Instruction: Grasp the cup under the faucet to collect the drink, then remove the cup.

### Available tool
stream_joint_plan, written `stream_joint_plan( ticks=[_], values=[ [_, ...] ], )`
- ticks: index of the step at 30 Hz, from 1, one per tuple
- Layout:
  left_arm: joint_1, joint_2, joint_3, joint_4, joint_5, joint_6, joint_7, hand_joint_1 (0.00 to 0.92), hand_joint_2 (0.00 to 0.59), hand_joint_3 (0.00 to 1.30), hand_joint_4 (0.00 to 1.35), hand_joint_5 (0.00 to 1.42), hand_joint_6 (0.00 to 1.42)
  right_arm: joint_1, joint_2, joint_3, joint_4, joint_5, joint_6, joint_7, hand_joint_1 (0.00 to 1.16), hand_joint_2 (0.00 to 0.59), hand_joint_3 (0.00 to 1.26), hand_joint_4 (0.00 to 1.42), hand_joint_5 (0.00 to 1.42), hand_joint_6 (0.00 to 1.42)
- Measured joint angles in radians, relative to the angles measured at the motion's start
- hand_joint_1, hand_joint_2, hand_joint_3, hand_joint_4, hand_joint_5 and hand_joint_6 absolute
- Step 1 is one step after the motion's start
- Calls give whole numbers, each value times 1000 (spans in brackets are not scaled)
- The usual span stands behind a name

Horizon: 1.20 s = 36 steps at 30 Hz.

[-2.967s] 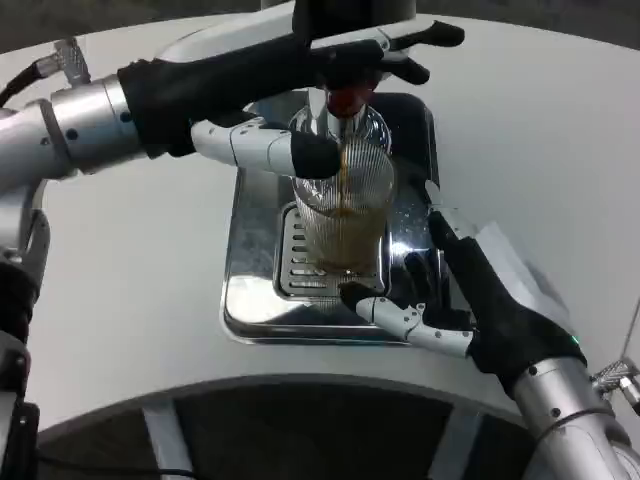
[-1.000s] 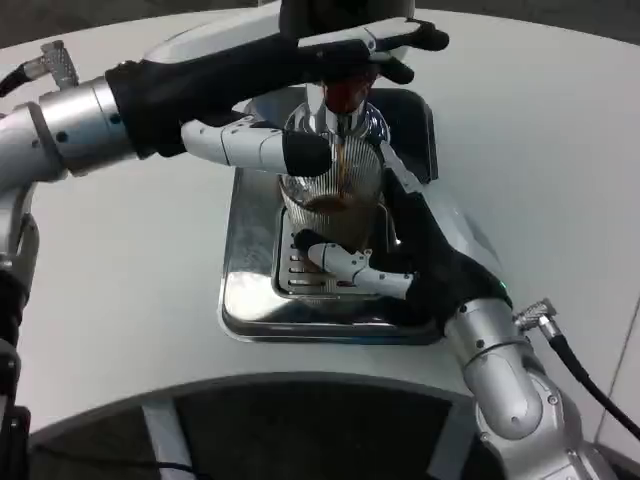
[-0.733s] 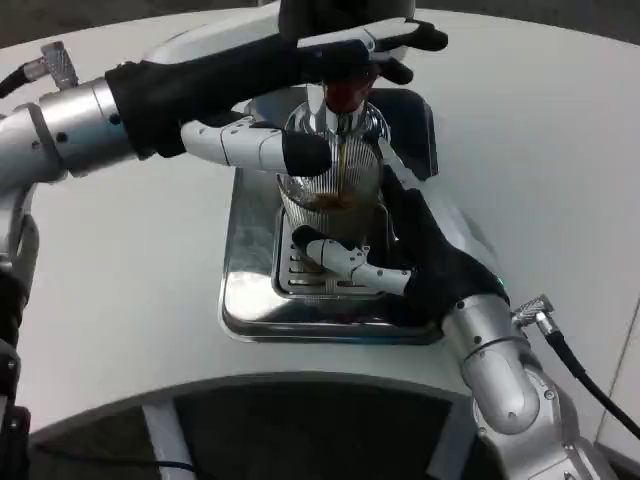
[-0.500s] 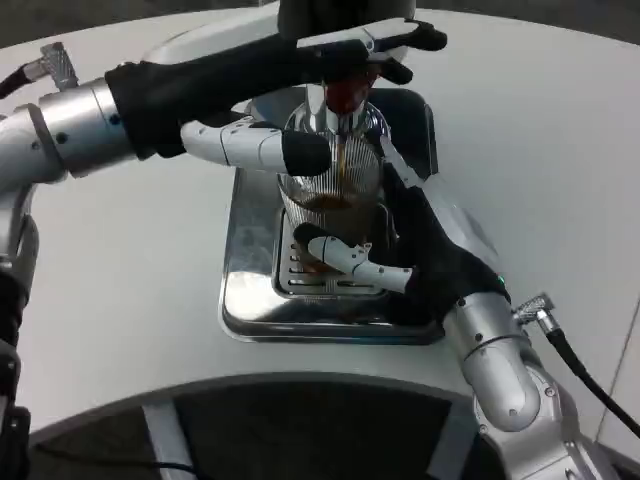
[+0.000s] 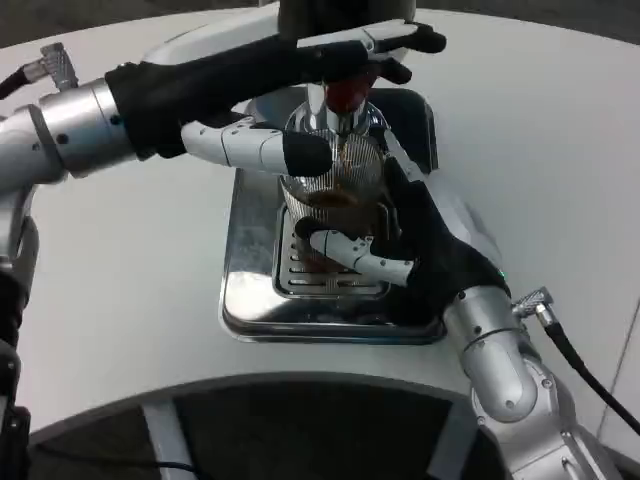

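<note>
A ribbed clear cup (image 5: 332, 200) with brown drink in it stands on the grate of the steel drip tray (image 5: 250, 305), under the red-tipped faucet (image 5: 341, 95). A thin brown stream runs from the faucet into the cup. My right hand (image 5: 405, 250) wraps the cup from the right and front, its thumb across the cup's lower front. My left hand (image 5: 290, 70) reaches over from the left and presses on the faucet lever at the top, one finger lying beside the cup's rim.
The dispenser body (image 5: 345, 12) rises at the back, behind the tray. White tabletop (image 5: 540, 150) spreads to the right and left of the tray. The table's curved front edge (image 5: 300, 385) lies just below the tray.
My right hand has come in from the tray's front right and reached the cup. The drink level in the cup has risen. The left hand has stayed on the lever.
</note>
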Motion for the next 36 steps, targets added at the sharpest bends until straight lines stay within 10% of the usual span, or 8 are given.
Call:
stream_joint_plan(
  ticks=[36],
  values=[
    [0,0,0,17,0,-7,10,0,51,98,28,147,40,-16,18,0,31,4,-12,-23,566,194,0,0,0,0]
  ],
)
